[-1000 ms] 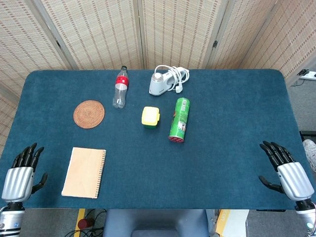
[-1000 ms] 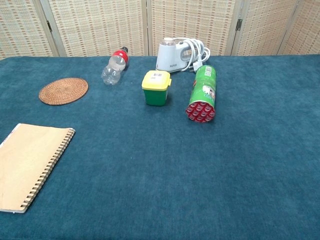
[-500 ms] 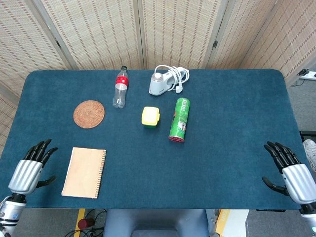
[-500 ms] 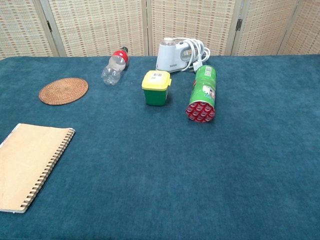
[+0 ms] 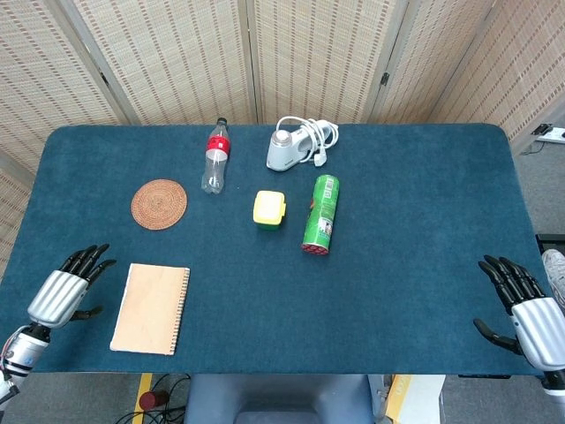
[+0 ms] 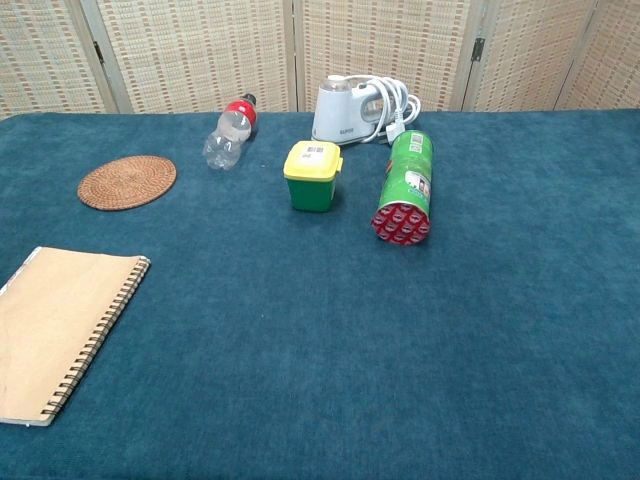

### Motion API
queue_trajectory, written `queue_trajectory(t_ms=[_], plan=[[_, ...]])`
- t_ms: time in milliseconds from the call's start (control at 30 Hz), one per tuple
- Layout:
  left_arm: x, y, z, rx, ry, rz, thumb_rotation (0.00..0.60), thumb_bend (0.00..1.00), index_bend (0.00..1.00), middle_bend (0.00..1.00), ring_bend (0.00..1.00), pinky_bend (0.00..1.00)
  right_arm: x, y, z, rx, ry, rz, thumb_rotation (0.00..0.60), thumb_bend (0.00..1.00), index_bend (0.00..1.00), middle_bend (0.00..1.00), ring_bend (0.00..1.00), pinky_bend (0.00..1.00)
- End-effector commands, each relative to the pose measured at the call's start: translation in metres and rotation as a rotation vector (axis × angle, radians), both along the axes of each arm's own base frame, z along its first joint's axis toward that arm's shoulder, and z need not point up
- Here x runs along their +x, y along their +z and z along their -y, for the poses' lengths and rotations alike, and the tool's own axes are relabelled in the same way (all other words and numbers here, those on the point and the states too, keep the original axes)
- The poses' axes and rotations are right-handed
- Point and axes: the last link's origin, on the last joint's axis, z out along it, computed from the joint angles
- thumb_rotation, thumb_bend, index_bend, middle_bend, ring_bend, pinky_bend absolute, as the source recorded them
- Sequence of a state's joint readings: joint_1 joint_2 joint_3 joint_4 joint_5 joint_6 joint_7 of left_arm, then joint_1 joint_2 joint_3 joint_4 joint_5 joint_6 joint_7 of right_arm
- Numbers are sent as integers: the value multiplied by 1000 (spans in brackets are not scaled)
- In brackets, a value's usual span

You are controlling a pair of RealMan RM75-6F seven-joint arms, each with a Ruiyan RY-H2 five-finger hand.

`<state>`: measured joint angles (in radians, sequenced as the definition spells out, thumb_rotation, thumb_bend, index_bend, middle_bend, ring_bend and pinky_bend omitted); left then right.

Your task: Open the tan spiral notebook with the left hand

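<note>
The tan spiral notebook (image 5: 151, 308) lies closed near the table's front left, its wire spine on its right side; the chest view shows the notebook (image 6: 58, 330) at lower left. My left hand (image 5: 62, 292) hovers just left of it in the head view, open, fingers spread and pointing up toward the notebook's far left corner, holding nothing and apart from the cover. My right hand (image 5: 526, 309) is open at the table's front right corner, far from the notebook. Neither hand appears in the chest view.
A round woven coaster (image 5: 159, 203) lies behind the notebook. Further back are a plastic bottle (image 5: 214, 156) lying down, a yellow-lidded green box (image 5: 269, 208), a green can (image 5: 321, 214) on its side, and a white appliance with cord (image 5: 297, 145). The blue table (image 5: 415, 238) has folding screens behind.
My left hand has moved right and slightly forward, closer to the notebook's left edge. My right hand has stayed almost still near the table's corner. The notebook has not moved.
</note>
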<state>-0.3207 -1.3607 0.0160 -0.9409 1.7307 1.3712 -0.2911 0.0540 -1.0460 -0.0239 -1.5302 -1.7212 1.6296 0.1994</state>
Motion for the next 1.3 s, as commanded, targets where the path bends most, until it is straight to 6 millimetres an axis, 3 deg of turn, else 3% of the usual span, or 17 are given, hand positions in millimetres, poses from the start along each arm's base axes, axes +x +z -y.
queue_trajectory(t_ms=[33, 800, 1300], plan=[[-7, -9, -10, -11, -38, -15, 600, 129, 180, 52, 27, 161, 1, 0, 0, 1, 1, -3, 600, 265, 19, 99, 50, 114], [-20, -42, -30, -55, -110, -112, 600, 129, 137, 59, 30, 161, 9, -1, -1, 0, -6, -24, 600, 265, 19, 100, 50, 114], [-19, -56, -22, -91, -106, -71, 600, 129, 138, 64, 31, 161, 11, -2, -2, -1, -12, -30, 600, 265, 19, 99, 50, 114]])
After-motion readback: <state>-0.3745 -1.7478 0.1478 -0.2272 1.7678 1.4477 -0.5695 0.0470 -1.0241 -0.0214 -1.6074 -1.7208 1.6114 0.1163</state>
